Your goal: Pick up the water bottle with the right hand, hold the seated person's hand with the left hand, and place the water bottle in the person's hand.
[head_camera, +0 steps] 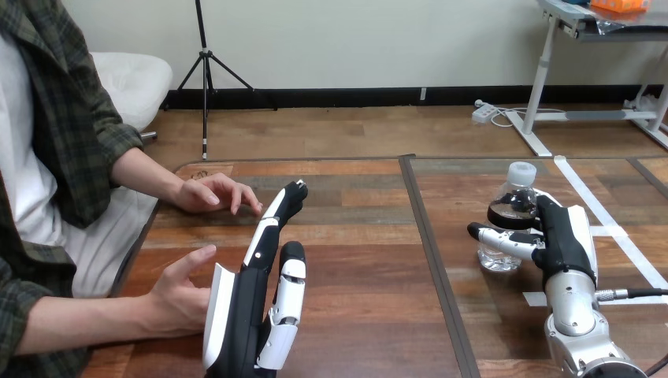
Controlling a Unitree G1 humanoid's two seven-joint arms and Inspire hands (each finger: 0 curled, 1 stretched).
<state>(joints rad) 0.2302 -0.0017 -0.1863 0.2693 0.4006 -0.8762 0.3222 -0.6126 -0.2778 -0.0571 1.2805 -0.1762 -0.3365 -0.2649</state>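
You've got the R hand (pixel 563 234) open around the water bottle (pixel 516 194), thumb across the front, fingers not yet closed on it. Bottle's upright on the right half of the table (pixel 362 260). L hand (pixel 246 315) is released, fingers straight, pointing fwd. Person's nearer hand (pixel 183 293) sits just beside its back; can't tell if touching. Person's farther hand (pixel 214 193) rests on the table near the L fingertips.
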